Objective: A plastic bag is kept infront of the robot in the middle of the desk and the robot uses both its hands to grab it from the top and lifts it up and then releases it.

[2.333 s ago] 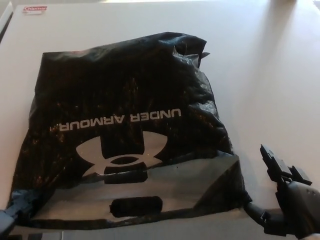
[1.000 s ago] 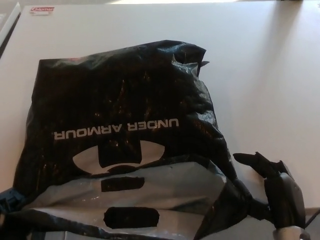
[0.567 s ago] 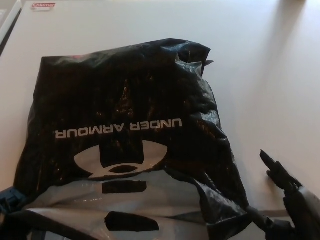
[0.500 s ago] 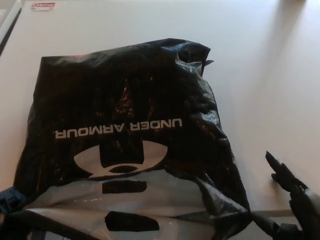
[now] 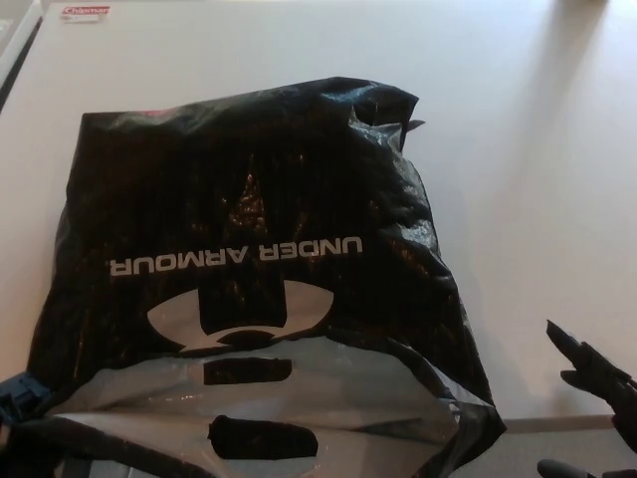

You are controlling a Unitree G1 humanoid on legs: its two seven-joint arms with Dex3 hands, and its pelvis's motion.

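while the black plastic bag (image 5: 249,269) lies flat across the middle of the white desk (image 5: 518,149), your right hand (image 5: 597,383) sits off its lower right corner, clear of the plastic. you've got its fingers (image 5: 569,339) spread apart and pointing up the desk, holding nothing. over at the lower left edge, only a dark blue sliver of your left hand (image 5: 18,396) shows, right against the bag's corner, and you can't tell from here whether it's gripping or loose. the bag's white logo and lettering read upside down to you, and its grey top band with the cut-out handle slot (image 5: 261,436) lies nearest you. a small red-and-white label (image 5: 85,12) sits at the desk's far left corner.
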